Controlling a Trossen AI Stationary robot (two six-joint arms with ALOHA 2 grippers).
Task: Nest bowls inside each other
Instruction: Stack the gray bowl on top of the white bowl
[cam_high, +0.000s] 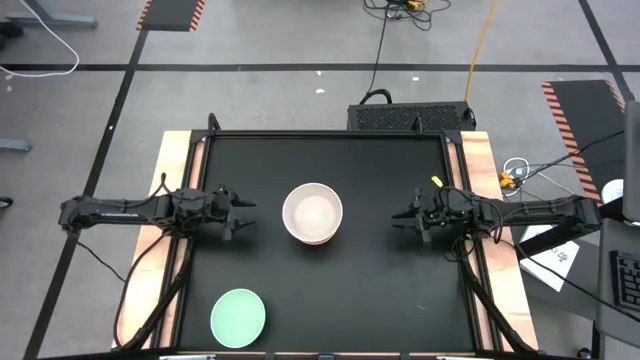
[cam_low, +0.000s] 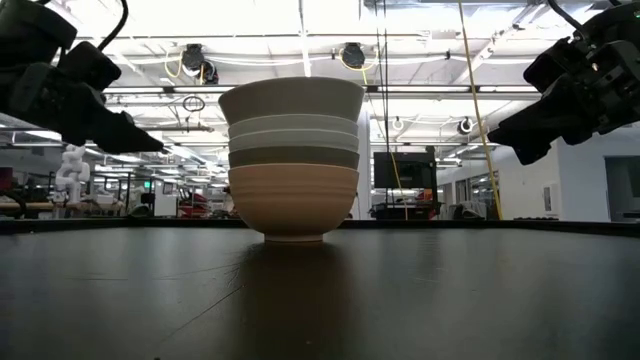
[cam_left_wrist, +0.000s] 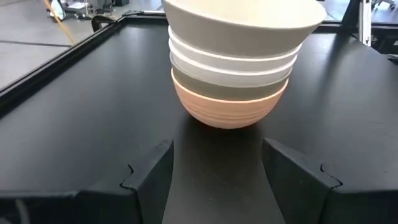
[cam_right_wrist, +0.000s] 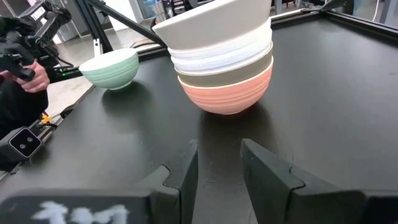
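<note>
Left gripper up off the table on the left side, fingers wide apart, holding nothing, pointed at the stack of bowls. Right gripper up off the table on the right side, fingers a little apart, holding nothing, pointed at the same stack from the other way. Stack in the middle of the table between both grippers and touching neither, salmon bowl at the bottom, beige bowl on top, and mint bowl alone near the front left edge, well apart from the stack.
</note>
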